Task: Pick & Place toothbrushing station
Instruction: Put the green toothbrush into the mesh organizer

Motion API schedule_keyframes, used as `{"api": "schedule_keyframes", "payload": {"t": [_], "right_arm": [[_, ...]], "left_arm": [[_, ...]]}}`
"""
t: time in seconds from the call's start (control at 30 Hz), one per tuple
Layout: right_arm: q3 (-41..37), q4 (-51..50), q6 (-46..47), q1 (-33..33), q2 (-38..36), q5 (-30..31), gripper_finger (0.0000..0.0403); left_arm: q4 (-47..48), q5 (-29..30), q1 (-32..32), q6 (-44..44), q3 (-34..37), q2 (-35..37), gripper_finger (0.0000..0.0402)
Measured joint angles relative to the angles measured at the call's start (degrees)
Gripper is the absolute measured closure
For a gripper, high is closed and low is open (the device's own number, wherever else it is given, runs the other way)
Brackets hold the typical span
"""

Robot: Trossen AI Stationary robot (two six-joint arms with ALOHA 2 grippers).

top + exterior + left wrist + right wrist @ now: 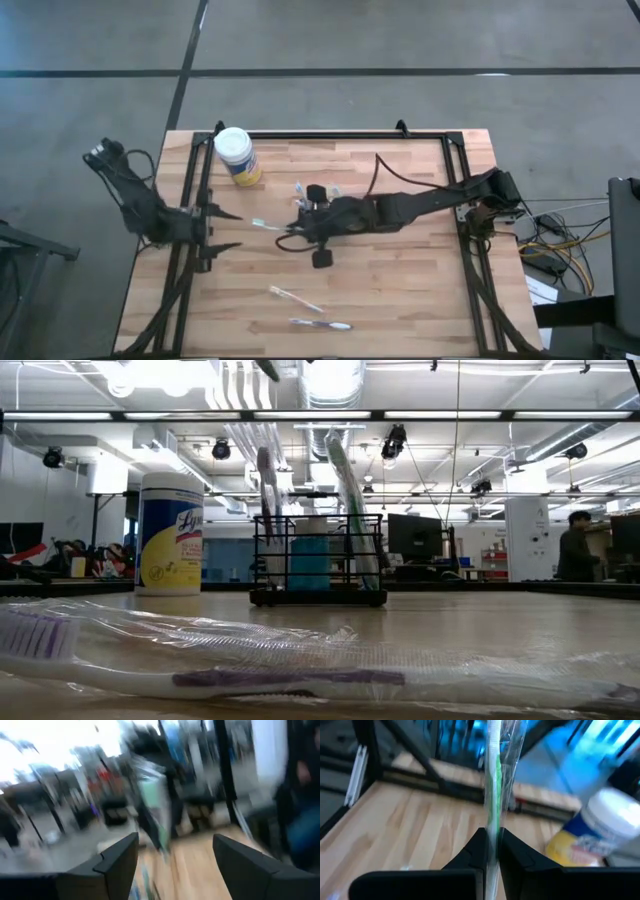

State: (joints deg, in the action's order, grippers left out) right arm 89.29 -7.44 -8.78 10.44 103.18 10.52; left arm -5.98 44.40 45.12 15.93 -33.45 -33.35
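Right pincer [491,845] clamps glossy plastic-wrapped green toothbrush [493,785] over black wire caddy [318,560]; left pincer [228,229] wide.

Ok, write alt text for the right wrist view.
The right gripper is shut on a wrapped green toothbrush standing upright above a wooden table. A white-capped yellow jar lies beyond it, near the black frame.

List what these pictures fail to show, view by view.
- High view: the caddy is mostly hidden under the right gripper.
- Left wrist view: motion blur smears everything beyond the left gripper.
- Low view: neither gripper is in the picture.
- Right wrist view: the wrapped toothbrush runs off the frame, head unseen.
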Motion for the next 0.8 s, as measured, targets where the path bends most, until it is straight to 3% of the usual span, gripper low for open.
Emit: {"api": "schedule_keyframes", "payload": {"t": [0.1,0.2,0.43,0.63,0.8], "right_arm": [[-3.22,8.34,-2.32,-0.09,0.0,0.18,0.0384],[-6.18,16.89,-4.01,0.1,0.0,1.04,0.0384],[-6.43,19.98,-5.0,0.17,0.61,4.59,0.0384],[-5.97,20.23,-5.85,0.51,0.46,4.6,0.0384],[-5.08,20.37,-6.56,0.37,0.76,4.33,0.0382]], "left_arm": [[-24.57,-0.56,-0.04,7.92,9.57,2.25,0.0142],[-36.75,-2.94,-0.08,9.5,15.14,4.23,0.0142],[-34.02,-3.56,-2.89,6.6,13.61,3.11,0.0142],[-23.33,-4.01,-6.6,2.6,7.65,-0.98,0.0142],[-21.21,-8.87,-10.51,0.49,5.18,-4.37,0.0142]]}}
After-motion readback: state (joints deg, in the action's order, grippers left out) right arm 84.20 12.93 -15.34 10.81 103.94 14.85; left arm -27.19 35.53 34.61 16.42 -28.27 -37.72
